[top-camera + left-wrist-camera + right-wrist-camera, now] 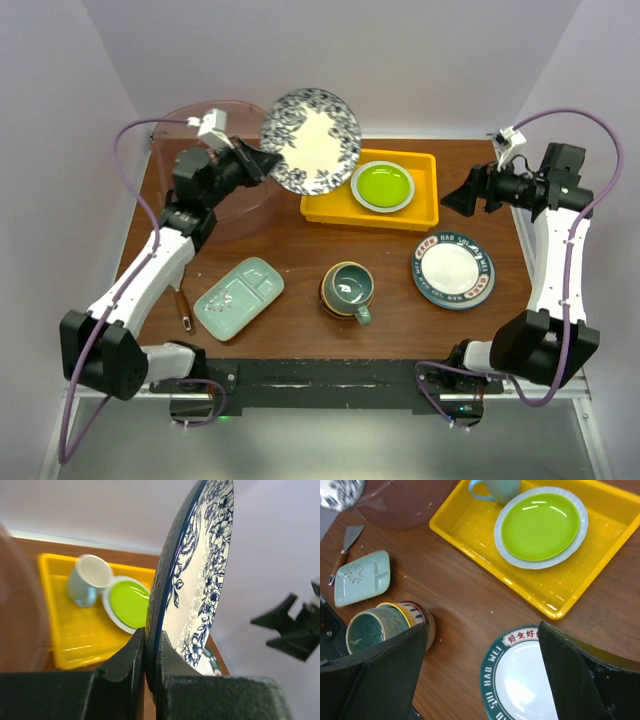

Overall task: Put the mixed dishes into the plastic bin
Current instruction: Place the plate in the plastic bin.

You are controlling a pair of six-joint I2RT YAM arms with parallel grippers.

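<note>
Left gripper (pixel 150 647) pinches rim of blue floral plate (pixel 311 140), aloft just right of plastic bin (pixel 245 212). Right gripper (pixel 452 197) gapes wide, empty. Best: swing plate over bin, lower deep, then release.

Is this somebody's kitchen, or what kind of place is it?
Probably a robot test bench, not a kitchen: a left arm and right arm stand at the wooden table, plain pale walls box it in, and purple cables loop off them.
</note>
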